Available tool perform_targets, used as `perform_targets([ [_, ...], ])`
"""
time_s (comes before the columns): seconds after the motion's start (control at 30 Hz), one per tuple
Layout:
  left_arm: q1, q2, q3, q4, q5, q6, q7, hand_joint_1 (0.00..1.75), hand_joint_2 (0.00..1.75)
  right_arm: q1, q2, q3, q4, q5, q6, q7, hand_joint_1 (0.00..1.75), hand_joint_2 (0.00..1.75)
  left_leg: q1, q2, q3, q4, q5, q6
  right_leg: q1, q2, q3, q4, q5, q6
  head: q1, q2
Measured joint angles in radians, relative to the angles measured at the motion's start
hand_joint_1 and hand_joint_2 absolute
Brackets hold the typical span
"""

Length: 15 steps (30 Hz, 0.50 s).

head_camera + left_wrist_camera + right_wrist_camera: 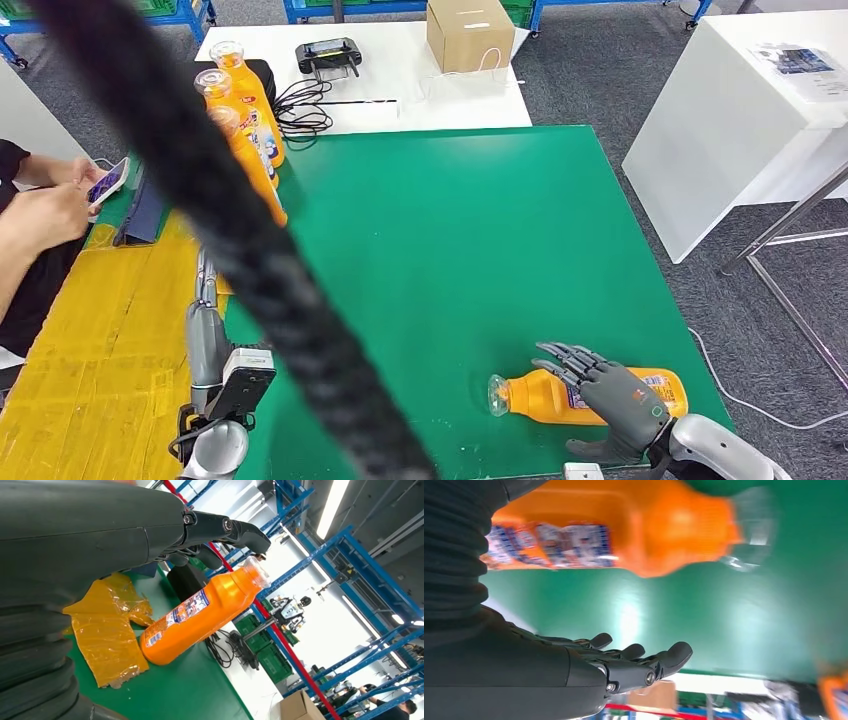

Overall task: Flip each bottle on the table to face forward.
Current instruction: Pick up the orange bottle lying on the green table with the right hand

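Note:
One orange bottle [560,395] lies on its side near the front right of the green table [450,230], its clear cap pointing left. My right hand [612,388] hovers over its label end with fingers spread, holding nothing. In the right wrist view the bottle [624,525] is close to the palm side, and the fingers [644,662] stretch out apart from it. Three more orange bottles [245,110] stand upright at the far left edge. My left hand [205,285] is low on the left, open, its fingers [225,530] some way short of the standing bottles.
A thick black cable [250,240] crosses the head view diagonally and hides part of the left side. Yellow plastic wrap [100,340] covers the left strip. A person with a phone [108,182] sits at far left. A cardboard box [468,35] and controller [328,55] lie on the white table behind.

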Motion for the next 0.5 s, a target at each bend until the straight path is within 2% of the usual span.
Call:
perform_targets([
  [0.27,0.018,0.0,0.0,-0.002,-0.014,0.002,0.024,0.0,1.75,-0.002,-0.02,0.003,0.08,0.172,-0.002,0.246,0.0,1.75,0.0,0.0,0.0,0.0,0.0,0.0,0.0,0.0,0.0,0.0,0.0,0.0,0.0,0.0],
  [0.5,0.028,0.0,0.0,-0.01,-0.016,0.004,0.032,0.0,1.75,-0.023,-0.006,0.01,0.151,0.227,0.003,0.297,0.0,1.75,0.0,0.0,0.0,0.0,0.0,0.0,0.0,0.0,0.0,0.0,0.0,0.0,0.0,0.0],
])
